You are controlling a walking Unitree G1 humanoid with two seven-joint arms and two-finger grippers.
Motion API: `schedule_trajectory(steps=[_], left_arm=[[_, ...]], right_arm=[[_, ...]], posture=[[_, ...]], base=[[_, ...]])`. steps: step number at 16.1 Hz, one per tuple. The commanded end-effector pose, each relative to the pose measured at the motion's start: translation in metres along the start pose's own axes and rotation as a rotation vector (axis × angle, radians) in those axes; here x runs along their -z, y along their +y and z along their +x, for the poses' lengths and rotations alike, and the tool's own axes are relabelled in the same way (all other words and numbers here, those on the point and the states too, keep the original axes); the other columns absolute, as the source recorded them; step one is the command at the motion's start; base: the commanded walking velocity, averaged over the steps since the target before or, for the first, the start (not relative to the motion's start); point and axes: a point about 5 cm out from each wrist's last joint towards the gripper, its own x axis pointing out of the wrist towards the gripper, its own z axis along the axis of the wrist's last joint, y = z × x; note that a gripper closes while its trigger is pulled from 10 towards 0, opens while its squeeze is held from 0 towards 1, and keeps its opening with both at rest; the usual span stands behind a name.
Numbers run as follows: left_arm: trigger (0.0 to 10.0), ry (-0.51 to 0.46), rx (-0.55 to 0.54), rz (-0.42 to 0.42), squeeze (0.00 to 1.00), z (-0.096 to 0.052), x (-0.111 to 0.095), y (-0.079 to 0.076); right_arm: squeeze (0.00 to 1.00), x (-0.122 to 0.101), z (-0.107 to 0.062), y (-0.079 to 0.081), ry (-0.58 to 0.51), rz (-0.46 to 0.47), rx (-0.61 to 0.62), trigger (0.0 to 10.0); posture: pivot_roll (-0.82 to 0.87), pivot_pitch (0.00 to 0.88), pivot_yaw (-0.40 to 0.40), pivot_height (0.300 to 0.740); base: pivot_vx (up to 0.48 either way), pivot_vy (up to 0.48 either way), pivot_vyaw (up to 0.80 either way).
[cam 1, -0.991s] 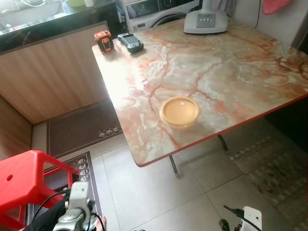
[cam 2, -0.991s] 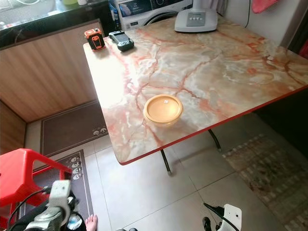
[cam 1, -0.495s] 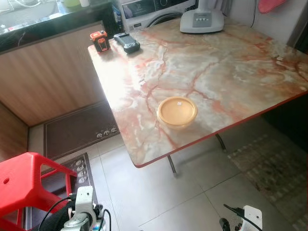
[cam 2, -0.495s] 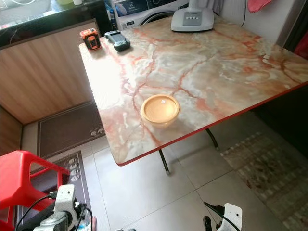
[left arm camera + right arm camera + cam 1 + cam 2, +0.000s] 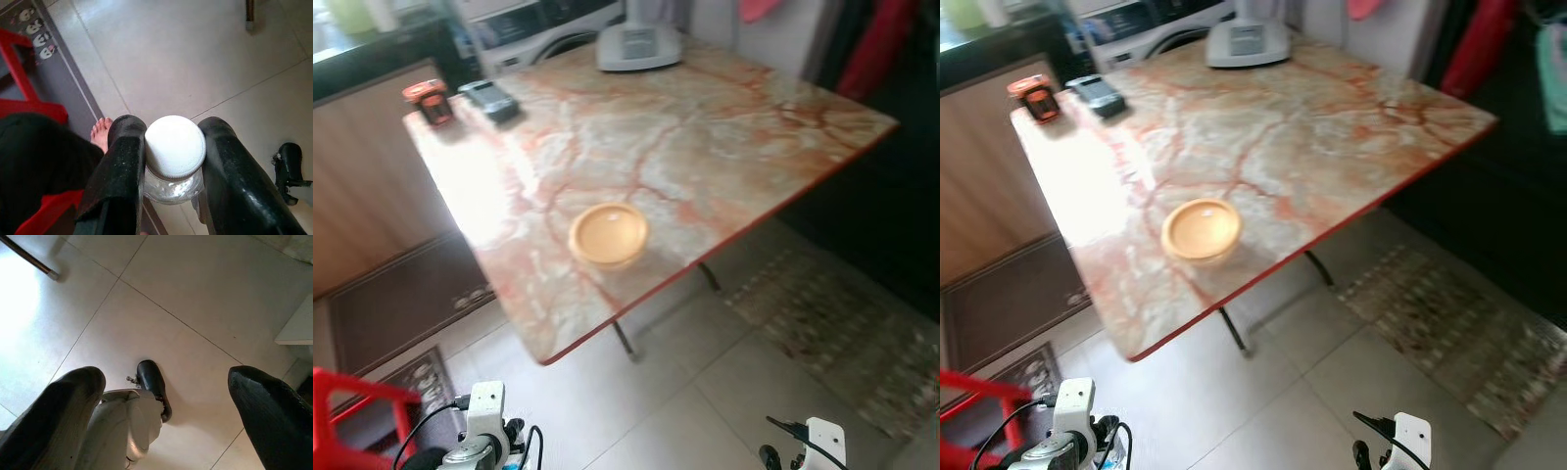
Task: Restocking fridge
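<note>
In the left wrist view my left gripper (image 5: 172, 129) is shut on a clear bottle with a white screw cap (image 5: 175, 147), its two black fingers pressed to the cap's sides above the tiled floor. My right gripper (image 5: 166, 377) hangs open over the floor with nothing between its fingers. Both wrists show low at the bottom of the head views, the left arm (image 5: 484, 441) and the right arm (image 5: 815, 446). A round yellow lidded container (image 5: 608, 234) sits near the front edge of the marble table (image 5: 724, 127).
On the table's far side stand a white appliance (image 5: 639, 44), an orange tape measure (image 5: 431, 101) and a dark device (image 5: 491, 98). A red stool (image 5: 352, 401) is at my left, with a person's bare foot (image 5: 101, 133) beside it. A patterned rug (image 5: 832, 313) lies to the right.
The camera has swung to the right, so the table and stool have slid left in the picture and it is blurred. Both arms stay low as before.
</note>
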Motion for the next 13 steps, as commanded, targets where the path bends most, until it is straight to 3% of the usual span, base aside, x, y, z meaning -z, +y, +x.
schedule_trajectory(steps=[1, 6, 13], left_arm=[[10.0, 0.031, -0.023, 0.002, 0.00, -0.0020, 0.0087, 0.0075], [10.0, 0.040, -0.033, 0.011, 0.00, -0.0022, 0.0092, 0.0096], [10.0, 0.047, -0.026, 0.002, 0.00, -0.0019, 0.0097, 0.0075]], right_arm=[[0.00, 0.0066, -0.0006, 0.0006, 0.023, 0.004, -0.005, 10.0], [0.00, 0.0075, -0.0009, 0.0005, 0.008, 0.024, 0.000, 10.0], [0.00, 0.0085, -0.0014, -0.0011, 0.018, -0.009, 0.000, 10.0]], posture=[[-0.04, 0.093, 0.122, 0.740], [-0.05, 0.080, 0.120, 0.740], [-0.05, 0.066, 0.113, 0.740]], base=[[0.000, 0.000, 0.00], [0.000, 0.000, 0.00], [-0.254, 0.000, 0.00]])
